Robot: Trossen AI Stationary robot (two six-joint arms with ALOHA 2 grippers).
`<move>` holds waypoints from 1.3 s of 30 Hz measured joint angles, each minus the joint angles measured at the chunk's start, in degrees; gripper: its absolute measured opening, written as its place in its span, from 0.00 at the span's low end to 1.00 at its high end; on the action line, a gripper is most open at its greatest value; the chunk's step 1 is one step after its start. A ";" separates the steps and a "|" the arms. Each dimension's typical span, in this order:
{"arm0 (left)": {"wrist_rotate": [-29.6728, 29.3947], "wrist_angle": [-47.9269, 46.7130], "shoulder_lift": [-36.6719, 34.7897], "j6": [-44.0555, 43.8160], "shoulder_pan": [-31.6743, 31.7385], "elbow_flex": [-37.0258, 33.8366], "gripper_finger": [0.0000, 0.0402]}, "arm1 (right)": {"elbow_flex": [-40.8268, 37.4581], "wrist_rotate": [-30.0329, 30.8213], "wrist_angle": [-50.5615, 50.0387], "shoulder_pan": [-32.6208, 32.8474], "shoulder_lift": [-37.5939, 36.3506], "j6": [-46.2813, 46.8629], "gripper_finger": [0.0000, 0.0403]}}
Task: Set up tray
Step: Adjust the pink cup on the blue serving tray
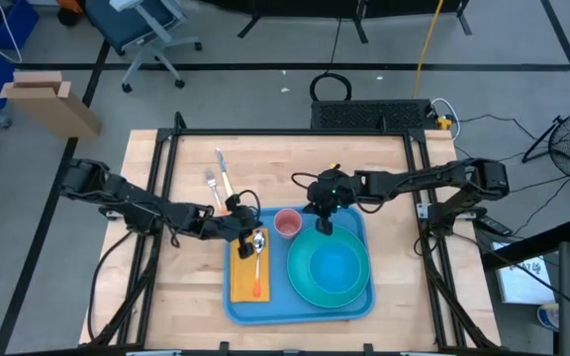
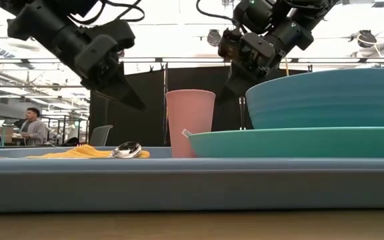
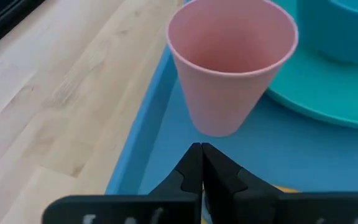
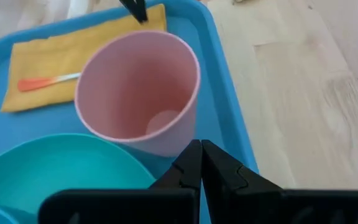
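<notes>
Wooden desk (image 1: 186, 297), tray (image 1: 240, 305) at centre, long axis left-to-right. Both end effectors clenched, empty, above its far edge: left (image 1: 248, 225) over napkin (image 1: 249, 280), right (image 1: 323, 222) nearer cup (image 1: 287, 222).

Two black jointed arms trail looping black cables, each ending in pointed, wedge-shaped black fingers (image 3: 191, 171).

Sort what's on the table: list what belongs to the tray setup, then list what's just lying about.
Part of the setup: blue tray, yellow napkin with spoon on it, pink cup, teal plate, teal bowl.

Lying about on the bare wood beside the tray: fork, knife.
</notes>
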 joint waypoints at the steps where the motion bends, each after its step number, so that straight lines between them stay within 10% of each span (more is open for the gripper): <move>1: 0.02 0.30 0.33 -0.03 0.26 0.00 0.02 | 0.00 0.02 0.35 0.01 -0.01 -0.01 0.00; 39: 2.97 1.71 0.33 1.06 1.27 0.00 0.01 | -0.11 -2.23 7.82 3.39 6.60 0.33 0.00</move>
